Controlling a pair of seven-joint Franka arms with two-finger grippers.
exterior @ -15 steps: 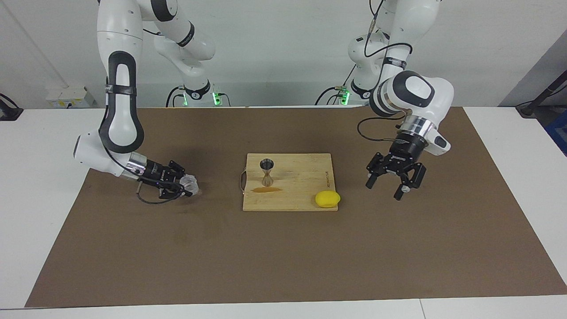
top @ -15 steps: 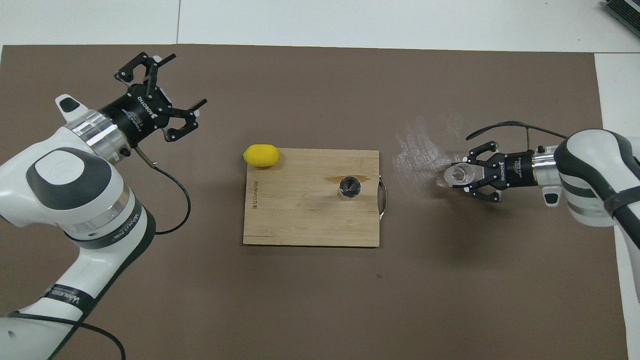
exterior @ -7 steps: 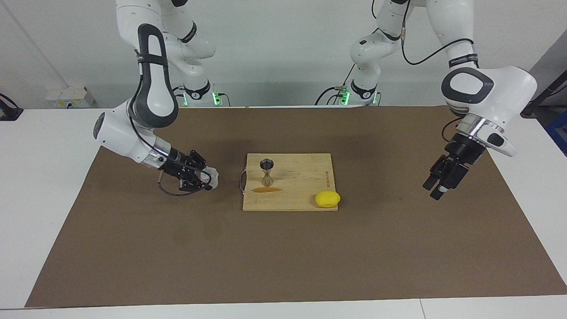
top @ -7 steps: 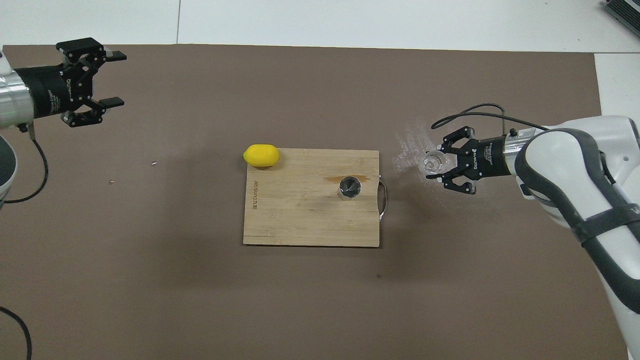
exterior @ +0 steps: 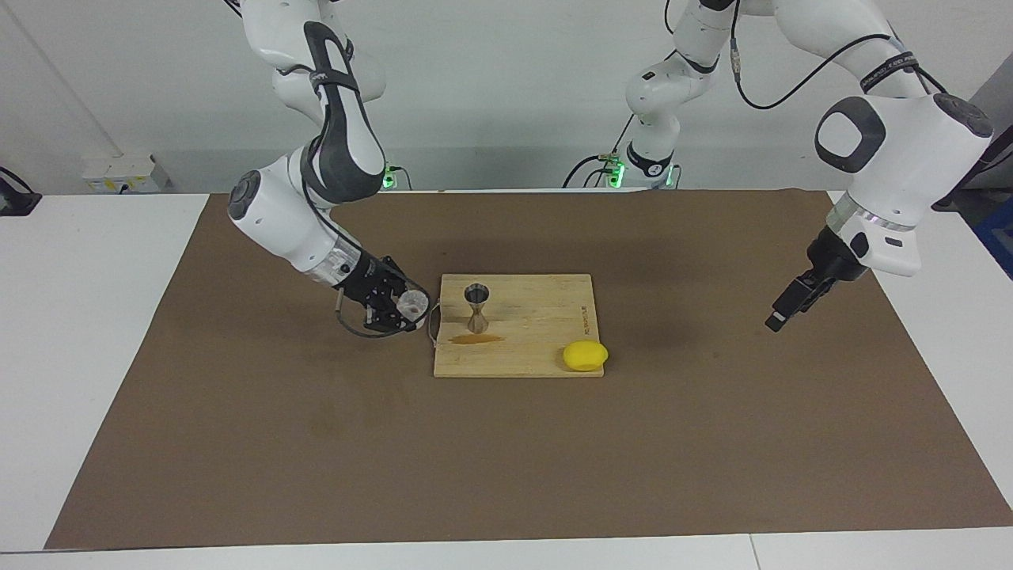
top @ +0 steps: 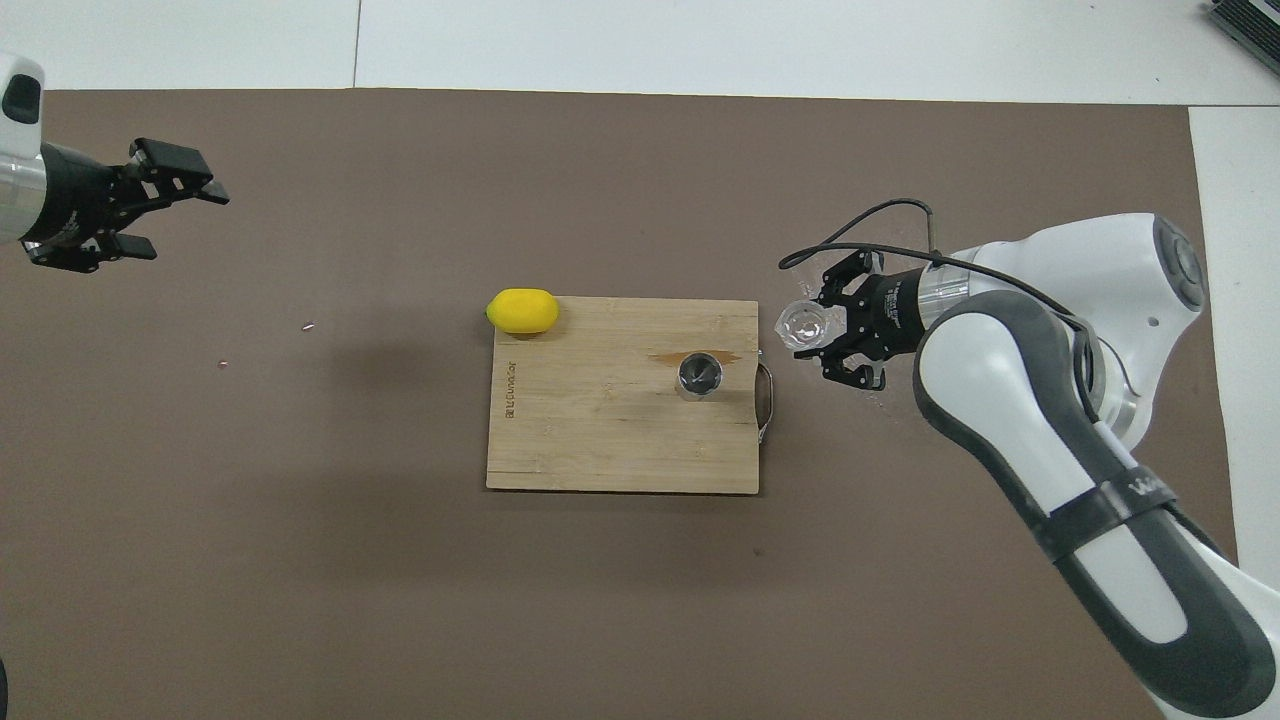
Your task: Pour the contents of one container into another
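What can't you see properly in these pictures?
- Whether the small clear round cup holds any liquid: too small and see-through in both views.
- What the silvery hourglass-shaped steel jigger holds: its inside shows only dark in the overhead view.
- The left arm behind its hand: cut off by the overhead view's edge.
- The printed word on the wooden cutting board: too small.

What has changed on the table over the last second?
The right end effector, shut on the small clear round cup, carried it from the brown mat up to the handle end of the wooden cutting board. The left end effector, open, swung away toward its own end of the table. The silvery hourglass jigger, yellow lemon and board stayed put.
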